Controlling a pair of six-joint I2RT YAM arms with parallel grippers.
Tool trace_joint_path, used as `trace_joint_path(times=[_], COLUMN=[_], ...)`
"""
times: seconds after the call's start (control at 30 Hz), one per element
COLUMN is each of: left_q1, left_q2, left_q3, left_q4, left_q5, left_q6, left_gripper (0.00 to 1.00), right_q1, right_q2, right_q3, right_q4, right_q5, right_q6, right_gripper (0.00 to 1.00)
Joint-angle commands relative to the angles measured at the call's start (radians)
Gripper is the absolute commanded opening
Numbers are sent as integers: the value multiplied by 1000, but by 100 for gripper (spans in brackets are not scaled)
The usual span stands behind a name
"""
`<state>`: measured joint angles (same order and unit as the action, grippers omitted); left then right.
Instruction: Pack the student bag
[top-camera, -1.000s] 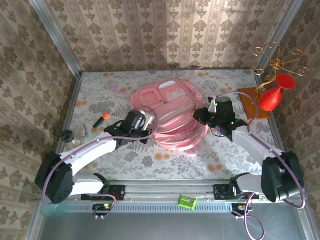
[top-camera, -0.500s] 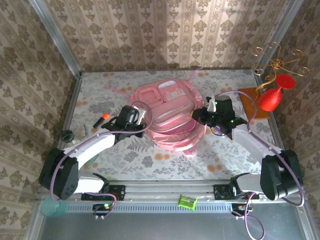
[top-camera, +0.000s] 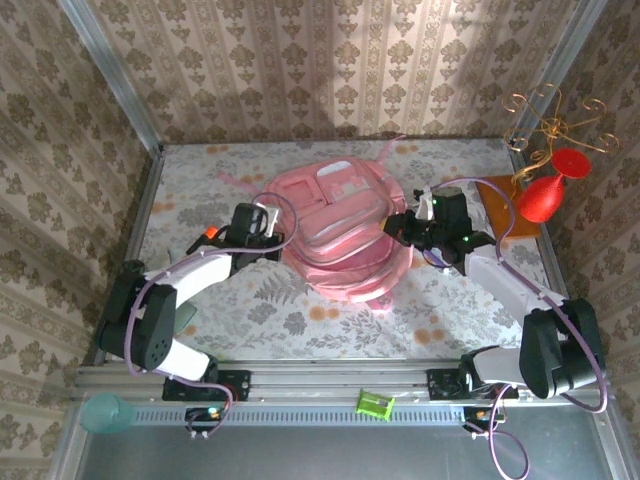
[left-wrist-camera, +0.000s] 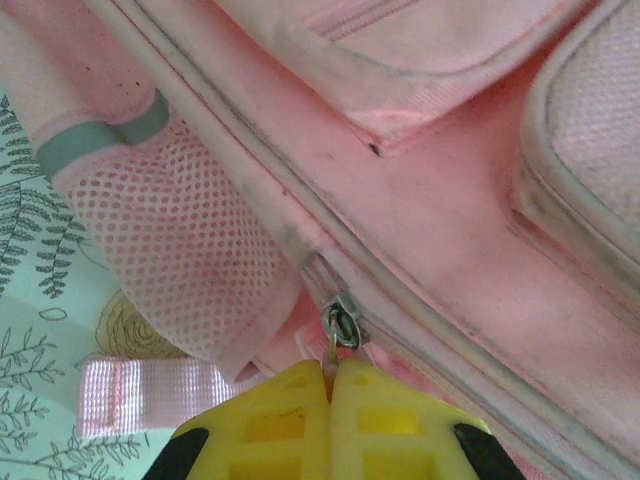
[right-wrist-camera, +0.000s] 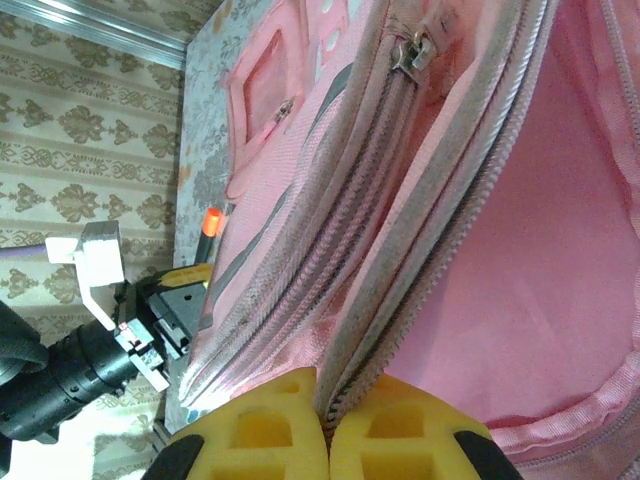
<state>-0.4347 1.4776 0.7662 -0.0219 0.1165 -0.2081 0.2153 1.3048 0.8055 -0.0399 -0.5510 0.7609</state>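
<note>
Looking down from the overhead camera, I see a table (top-camera: 250, 300) covered in a pale floral cloth. The student bag (top-camera: 345, 235), a soft pink backpack, lies flat at the table's centre with its front pockets facing up.

Both arms reach in from the near edge. The left gripper (top-camera: 272, 238) meets the bag's left edge. The right gripper (top-camera: 402, 226) meets its right edge.

At the far right corner sits a wooden board (top-camera: 497, 188), with a red goblet (top-camera: 545, 195) just beside it.

My left wrist camera shows the yellow fingertips (left-wrist-camera: 280, 430) pressed together, pinching the metal zip pull (left-wrist-camera: 340, 325). The pull sits on a zip line beside a mesh side pocket (left-wrist-camera: 170, 260).

My right wrist camera shows that arm's yellow fingertips (right-wrist-camera: 270, 420) closed on the zippered rim of the bag's open compartment, whose pink lining is exposed.

An orange-tipped marker (top-camera: 209, 233) lies on the cloth near the left gripper, on its left.
</note>
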Motion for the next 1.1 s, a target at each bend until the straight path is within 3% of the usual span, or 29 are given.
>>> trace_joint_path(times=[0.0,0.2,0.47,0.63,0.77,0.83,0.9,1.0,1.07], left_q1=[68,100,136,127,116,88,7,-162,-233], left_q2=[38,121,161,1,-222,-314,-375,-364,-313], left_q3=[6,57,93,11,-50,-59,-66,-49,-22], left_q4=[-20,-3,1,-5,-7,15,77,153,170], left_q5=[-70,-28,4,22,-37,-31,-20,-36,-42], left_q6=[-2,0,-19,-48,-51,-40,24,194,306], left_gripper=[0,0,18,42,67,79,92,100,100], right_q1=[-29,-35,-42,-30,41,82,117,165,182], right_q2=[1,19,24,13,-44,-52,-43,-21,-12], right_q3=[63,92,120,105,25,-1,-6,15,29], right_q4=[-8,-22,-39,25,157,222,261,273,263], right_q5=[-14,-53,-72,-44,103,155,198,218,228], right_q6=[-42,-55,-68,18,139,179,211,223,227], right_gripper=[0,0,0,0,0,0,0,0,0])
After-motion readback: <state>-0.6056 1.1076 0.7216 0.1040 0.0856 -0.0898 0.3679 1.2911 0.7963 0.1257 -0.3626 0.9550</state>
